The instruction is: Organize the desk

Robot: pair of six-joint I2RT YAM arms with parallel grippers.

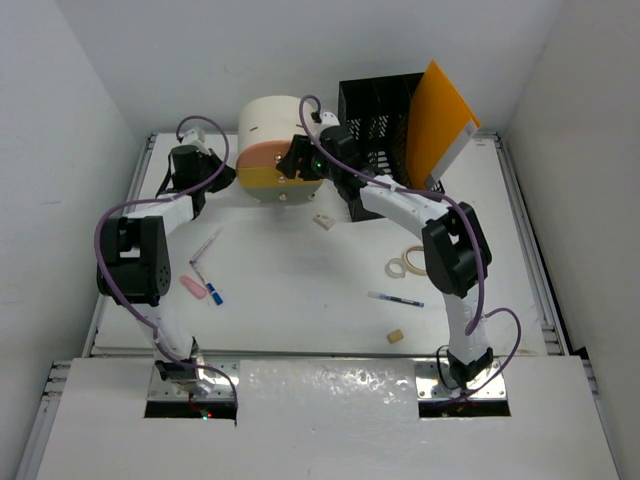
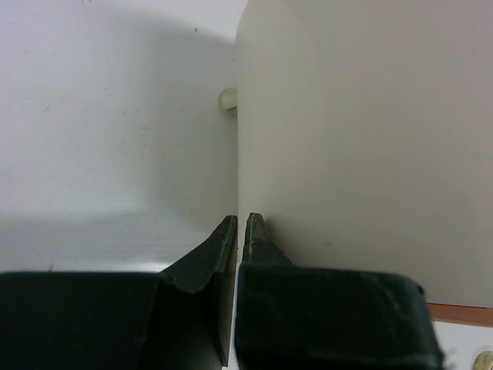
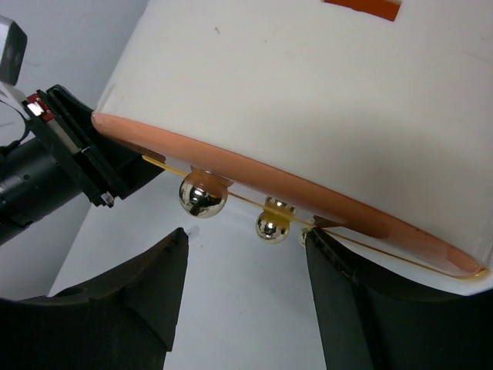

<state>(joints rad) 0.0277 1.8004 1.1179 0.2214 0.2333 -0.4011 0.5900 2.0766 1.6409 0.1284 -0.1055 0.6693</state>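
While the left gripper (image 2: 239, 225) rests just beside the cream round box (image 1: 272, 125) with jaws pressed together, the right gripper (image 3: 246, 235) faces the box's orange-banded rim, jaws spread. The white desk (image 1: 300, 320) lies under both arms, the box at its far edge beside a black crate (image 1: 375, 112).

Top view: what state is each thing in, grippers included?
Round cream box: upright, gold knobs exposed.
Left gripper: shut, beside the box's wall.
Right gripper: open, at the box's knobbed front.
Black crate: upright, orange folder leaning in it.
Tape rolls: flat on desk.
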